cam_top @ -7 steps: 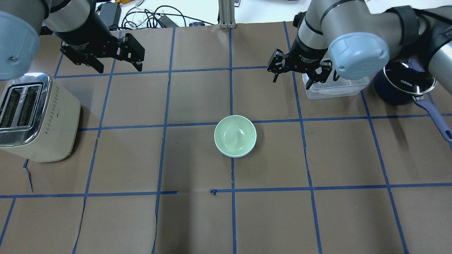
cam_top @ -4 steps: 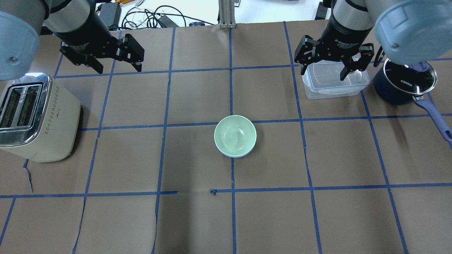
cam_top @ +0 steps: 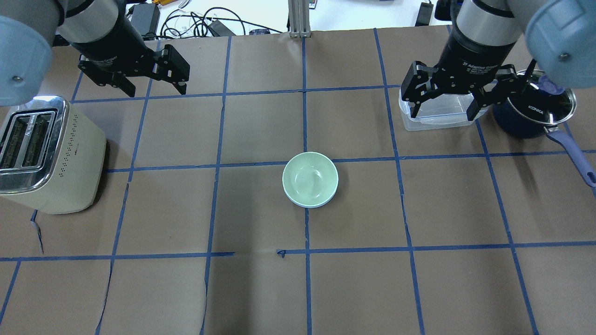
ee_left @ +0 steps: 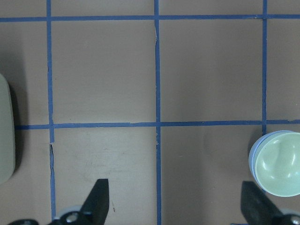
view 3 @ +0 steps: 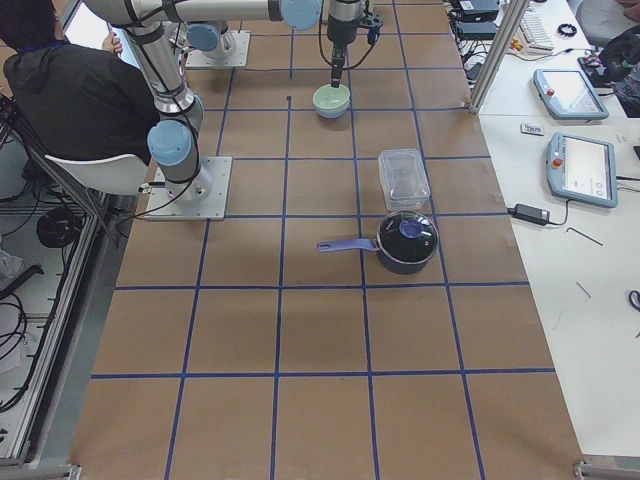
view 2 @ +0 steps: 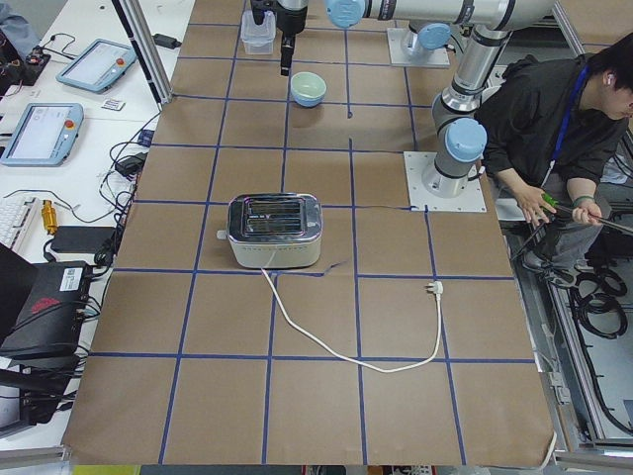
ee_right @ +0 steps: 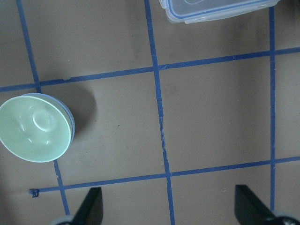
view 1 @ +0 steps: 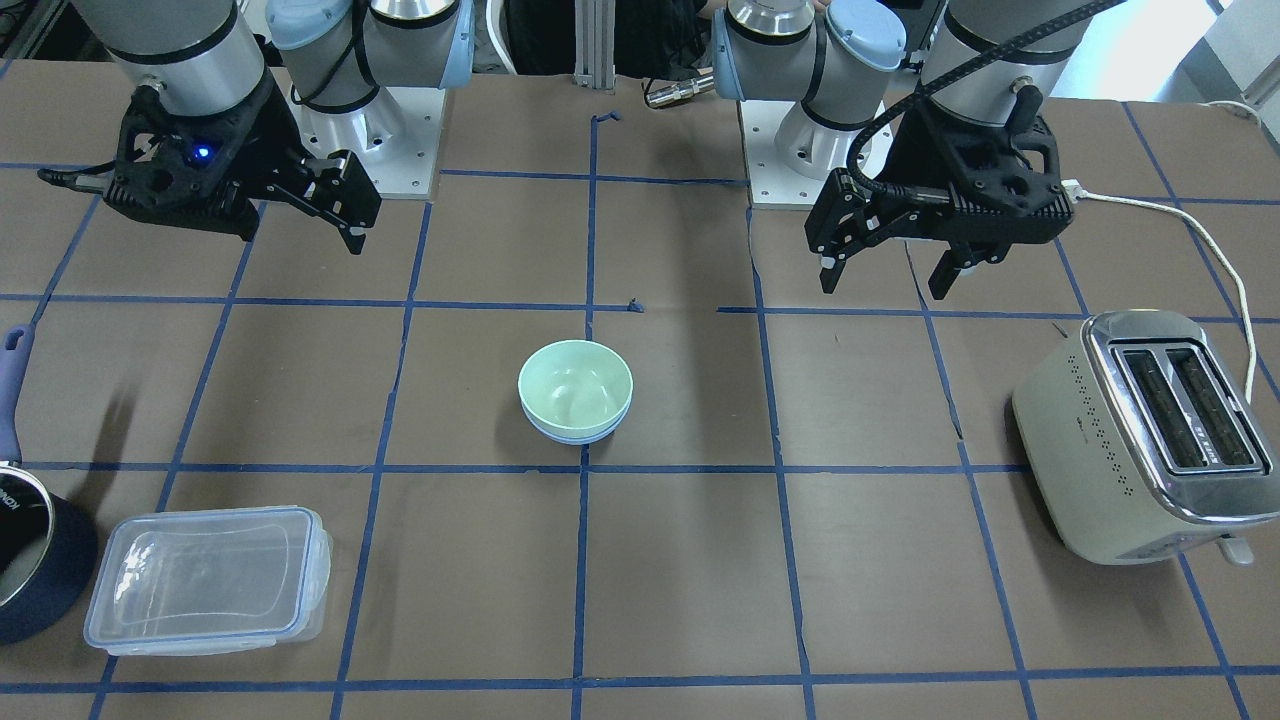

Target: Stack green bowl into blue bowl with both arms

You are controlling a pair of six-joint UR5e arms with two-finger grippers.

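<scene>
The green bowl (cam_top: 309, 178) sits nested inside the blue bowl (cam_top: 307, 205) at the middle of the table; only a thin blue rim shows around it. The stack also shows in the front view, green bowl (view 1: 575, 385) in blue bowl (view 1: 575, 434), and in both wrist views (ee_left: 280, 169) (ee_right: 35, 129). My left gripper (cam_top: 154, 84) hangs open and empty above the table, far back left of the bowls. My right gripper (cam_top: 441, 107) is open and empty, raised over bare table, far back right of the bowls.
A cream toaster (cam_top: 46, 153) stands at the left edge, its cord trailing off. A clear lidded container (cam_top: 437, 118) and a dark blue pot (cam_top: 531, 111) with a long handle sit at the back right. A person (view 2: 554, 119) sits beside the robot's base.
My right arm has swung right, away from the bowls, to above bare table, and its gripper has turned. My left arm and the bowls have not moved.
</scene>
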